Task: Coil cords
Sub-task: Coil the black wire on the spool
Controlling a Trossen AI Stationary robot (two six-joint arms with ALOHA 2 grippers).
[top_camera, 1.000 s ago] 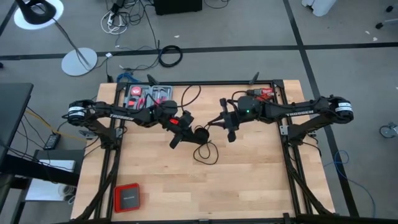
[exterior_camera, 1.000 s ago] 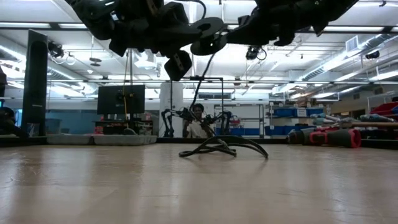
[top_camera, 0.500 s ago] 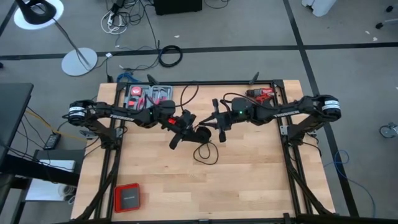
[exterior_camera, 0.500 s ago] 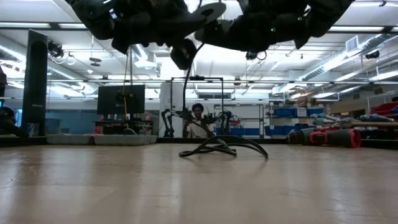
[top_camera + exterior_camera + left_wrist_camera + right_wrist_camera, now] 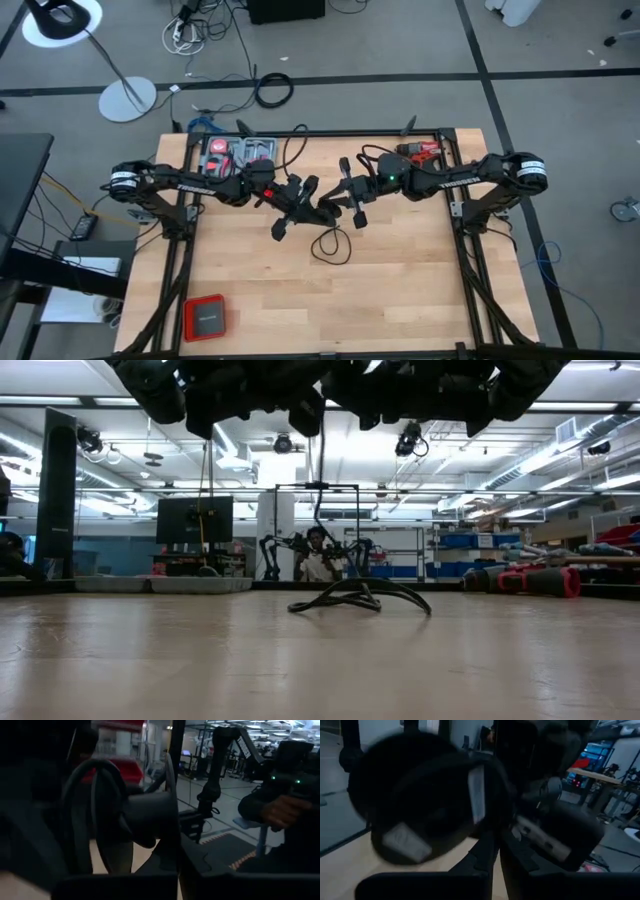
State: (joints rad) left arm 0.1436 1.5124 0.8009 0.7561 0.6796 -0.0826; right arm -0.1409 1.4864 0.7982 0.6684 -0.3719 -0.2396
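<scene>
Low view shows the thin black cord point(image 5: 352, 598) looping on the wood table point(image 5: 200, 660), one strand rising to the grippers; high view puts both mid-table. Left gripper point(image 5: 300, 200) is clamped on the cord's coiled part (round black bundle). Right gripper point(image 5: 345, 200) sits just beside it, touching; finger gap can't tell.

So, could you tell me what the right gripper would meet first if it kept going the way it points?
Most likely the left gripper and the black cord it holds up: the right gripper's fingertips are already at the cord's round black bundle. Depth is hard to judge.
</scene>
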